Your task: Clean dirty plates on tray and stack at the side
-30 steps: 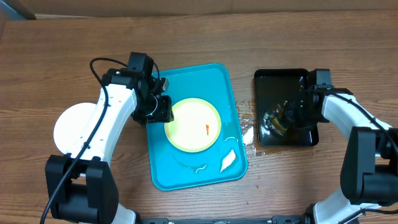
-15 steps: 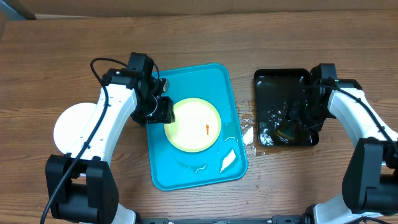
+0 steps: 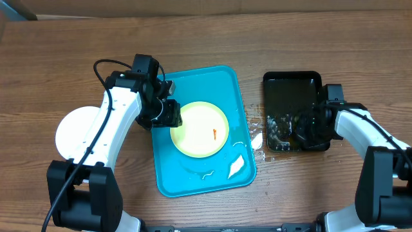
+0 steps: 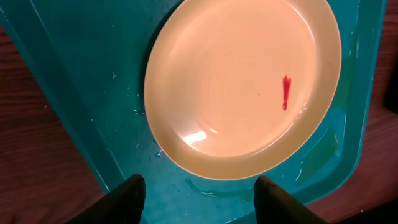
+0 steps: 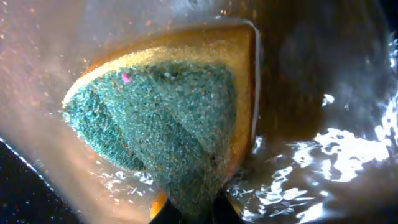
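the left claw [image 4: 202,200] stands spread. its two dark fingertips [image 4: 127,199] are at the bottom edge of the wrist picture with nothing between them, and the plate's near rim is just above the gap. the right claw [image 3: 302,132] is pressed together and, as it seems, pinches the narrow end of a yellow sponge with a green scouring face [image 5: 161,118].

the pale yellow round plate with a light green rim [image 3: 201,129] lies flat in the middle of the large turquoise plastic tray [image 3: 193,183]. a small red-orange smear [image 3: 213,133] sits right of its centre. to the right, apart from this tray, is the smaller black tray [image 3: 293,87], which holds water. the right claw hangs over its lower part.

i judge the step to be wetting the sponge while the left arm prepares to steady the plate. to do it well, the left claw should take only the rim on the plate's left side, so that the smear stays free. the tray looks wet, so a loose plate could slide. the sponge should come over with the green face down, in short strokes.

only the overhead view shows both arms, as well as a white round plate [image 3: 67,132] on the wooden table at the left of the frame. whether it is one plate or more i cannot tell. only the left wrist view shows the open gap and the drops on the tray. only the right wrist view shows the sponge clearly.
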